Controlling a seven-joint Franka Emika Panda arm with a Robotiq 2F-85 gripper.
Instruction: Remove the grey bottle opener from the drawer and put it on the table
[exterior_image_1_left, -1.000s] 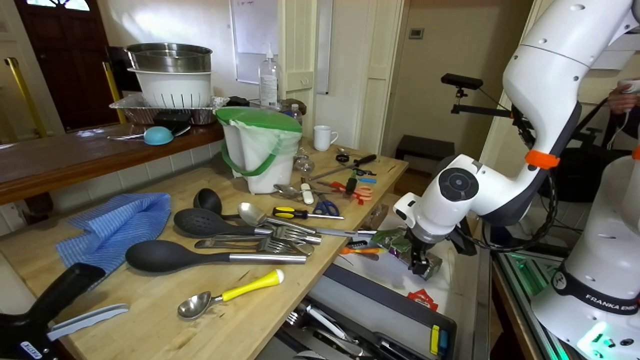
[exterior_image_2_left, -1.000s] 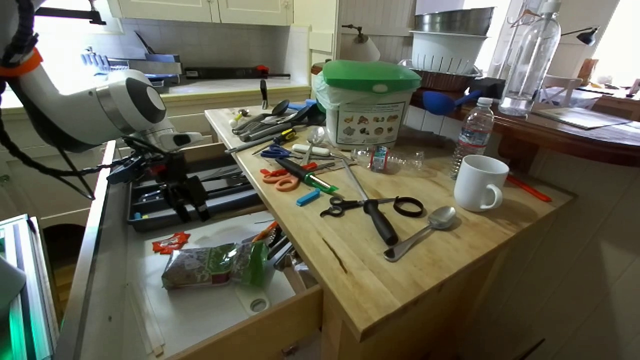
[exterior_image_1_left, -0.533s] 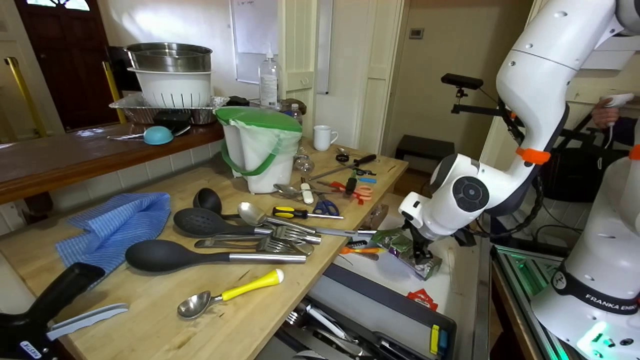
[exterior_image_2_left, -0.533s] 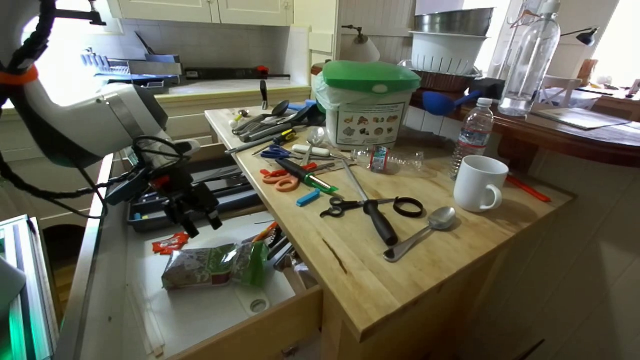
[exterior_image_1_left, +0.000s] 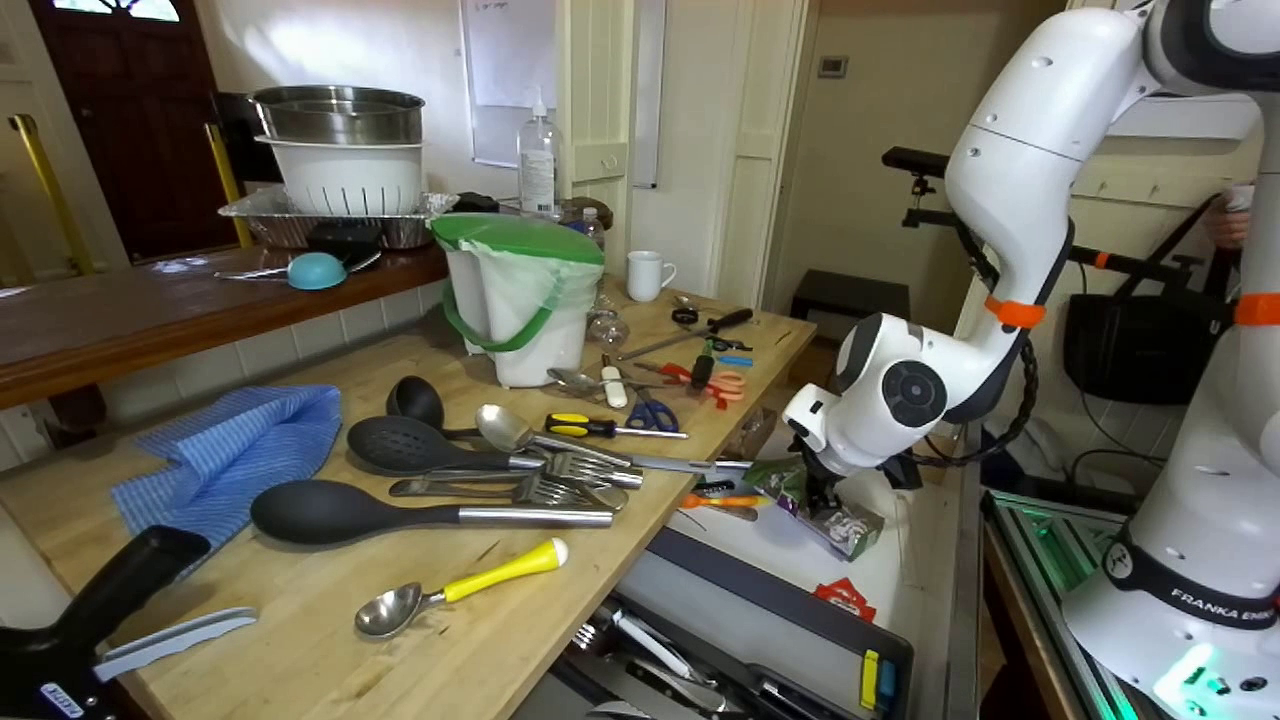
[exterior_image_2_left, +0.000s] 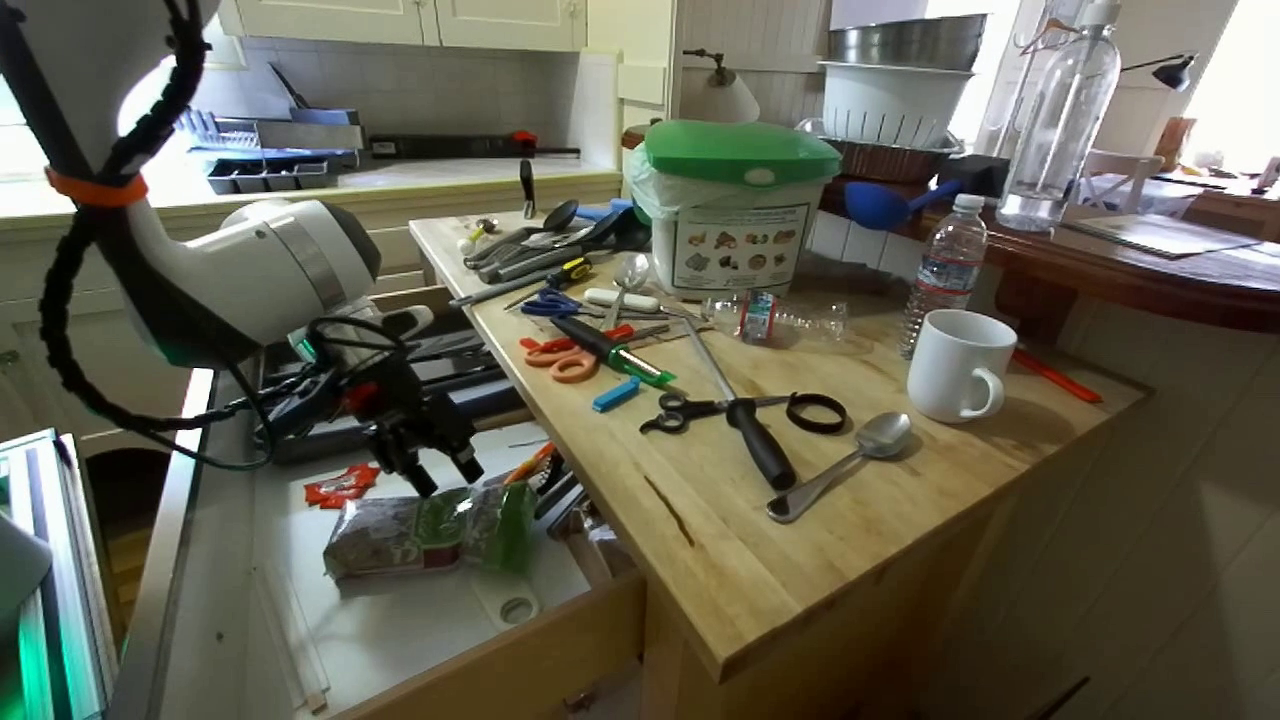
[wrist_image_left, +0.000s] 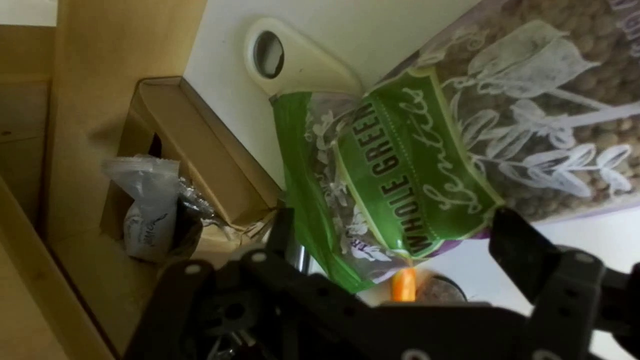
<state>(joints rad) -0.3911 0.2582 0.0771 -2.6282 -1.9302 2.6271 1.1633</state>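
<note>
Hanging nearer the lentil bag (exterior_image_2_left: 430, 535) in the drawer (exterior_image_2_left: 400, 628) than a second ago, jaws wide apart, empty.

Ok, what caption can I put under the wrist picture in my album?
Open gripper over a bag of whole green lentils in the drawer, cardboard box alongside.

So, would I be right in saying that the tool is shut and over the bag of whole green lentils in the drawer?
Not quite: the tool is open, its jaws wide apart in the wrist view. It is indeed over the bag of whole green lentils in the drawer.
</note>
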